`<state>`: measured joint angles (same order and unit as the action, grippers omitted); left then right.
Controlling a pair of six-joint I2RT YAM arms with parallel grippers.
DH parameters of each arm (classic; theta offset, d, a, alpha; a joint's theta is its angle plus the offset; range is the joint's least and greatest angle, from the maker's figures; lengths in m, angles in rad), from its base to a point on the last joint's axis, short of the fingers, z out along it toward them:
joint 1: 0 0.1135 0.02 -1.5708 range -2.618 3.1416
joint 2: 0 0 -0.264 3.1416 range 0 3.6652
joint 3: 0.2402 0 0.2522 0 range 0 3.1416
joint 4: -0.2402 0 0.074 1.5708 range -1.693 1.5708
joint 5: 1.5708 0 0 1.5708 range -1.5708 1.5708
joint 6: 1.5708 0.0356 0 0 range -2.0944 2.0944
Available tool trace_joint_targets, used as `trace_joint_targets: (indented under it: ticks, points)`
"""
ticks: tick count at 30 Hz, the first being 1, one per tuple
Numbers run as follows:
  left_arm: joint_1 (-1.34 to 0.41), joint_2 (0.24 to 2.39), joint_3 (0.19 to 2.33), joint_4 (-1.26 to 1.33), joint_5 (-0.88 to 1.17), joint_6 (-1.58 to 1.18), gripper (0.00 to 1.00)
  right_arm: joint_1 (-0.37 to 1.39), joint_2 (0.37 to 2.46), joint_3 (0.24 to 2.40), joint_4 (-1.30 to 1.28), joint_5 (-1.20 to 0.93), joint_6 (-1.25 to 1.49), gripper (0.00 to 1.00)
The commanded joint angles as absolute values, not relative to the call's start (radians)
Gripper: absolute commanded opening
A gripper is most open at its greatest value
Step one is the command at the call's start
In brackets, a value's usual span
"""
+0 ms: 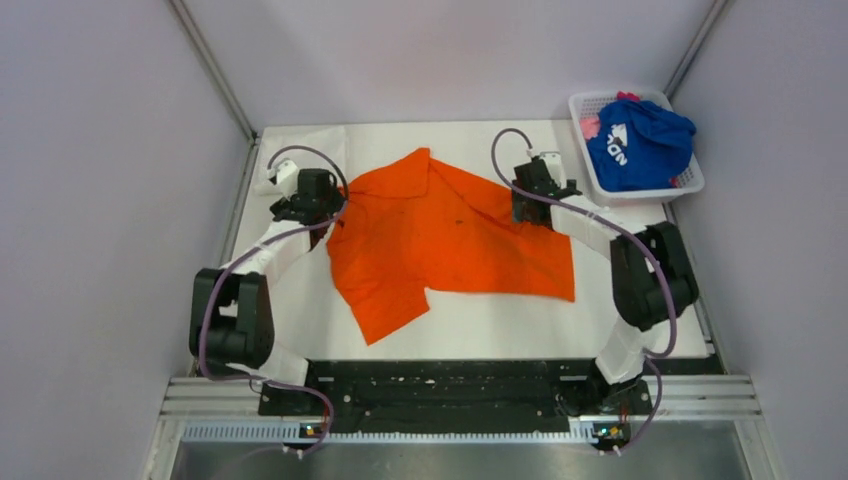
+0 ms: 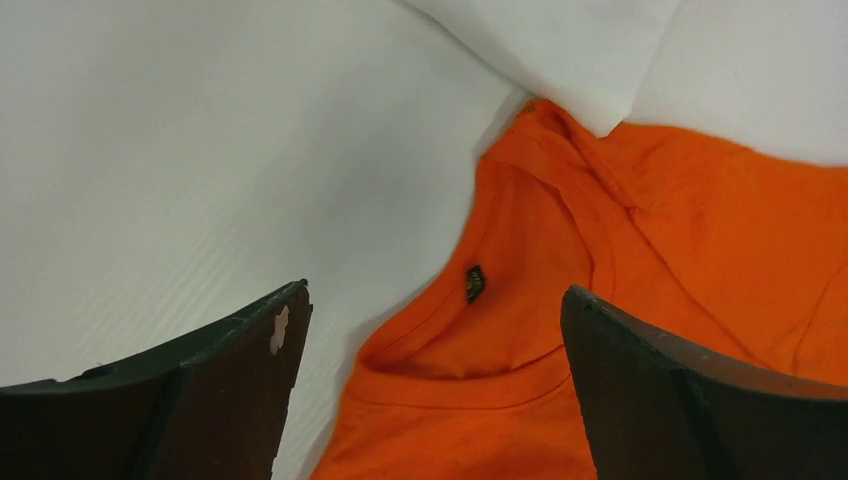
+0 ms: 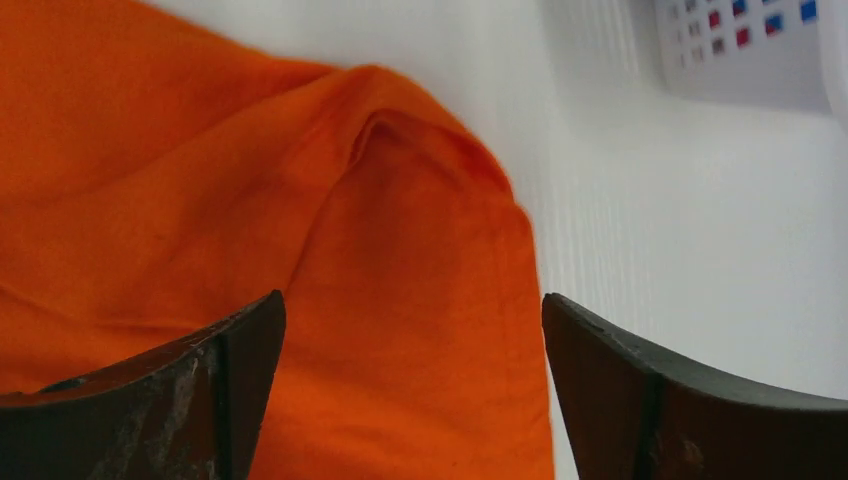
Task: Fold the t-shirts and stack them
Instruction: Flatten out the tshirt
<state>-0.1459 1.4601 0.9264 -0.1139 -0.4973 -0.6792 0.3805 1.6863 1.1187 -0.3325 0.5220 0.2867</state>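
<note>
The orange t-shirt point(image 1: 440, 235) lies spread on the table point(image 1: 620, 320). The left gripper point(image 2: 435, 300), jaws wide apart, hovers over its collar point(image 2: 470, 335). The right gripper point(image 3: 415, 310), also released, hovers over a fold point(image 3: 420, 150), near the bottom hem.

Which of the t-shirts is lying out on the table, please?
The orange t-shirt; the blue t-shirt and the pink t-shirt sit bunched in the white basket.

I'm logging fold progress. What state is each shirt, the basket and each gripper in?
orange t-shirt: unfolded, rumpled on the table
blue t-shirt: bunched in the basket, unfolded
pink t-shirt: in the basket, mostly hidden by the blue one
basket: upright, far right corner, holding both shirts
left gripper: open over the orange collar, empty
right gripper: open over the orange shirt's edge, empty
</note>
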Motion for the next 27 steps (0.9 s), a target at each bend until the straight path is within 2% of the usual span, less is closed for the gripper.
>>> trace_joint_targets:
  ticks: [1, 5, 11, 18, 23, 27]
  points:
    - [-0.138, 1.517, 1.118, -0.147, -0.401, -0.742, 0.99, 0.383, 1.763, 1.341, -0.279, 0.591, 0.314, 0.99]
    - [-0.138, 1.473, 1.099, -0.131, -0.333, -0.703, 0.99, 0.383, 1.694, 1.293, -0.278, 0.6, 0.371, 0.99]
    - [-0.155, 1.305, 0.969, -0.178, -0.139, -0.712, 0.99, 0.378, 1.42, 1.098, -0.266, 0.551, 0.494, 0.99]
    - [-0.338, 1.112, 0.791, -0.386, -0.096, -0.74, 0.99, 0.364, 1.074, 0.8, -0.264, 0.485, 0.633, 0.99]
    - [-0.462, 1.036, 0.702, -0.613, -0.098, -0.813, 0.98, 0.362, 0.902, 0.682, -0.316, 0.51, 0.708, 0.99]
    - [-0.544, 1.002, 0.621, -0.623, -0.045, -0.87, 0.9, 0.361, 0.838, 0.638, -0.32, 0.52, 0.71, 0.99]
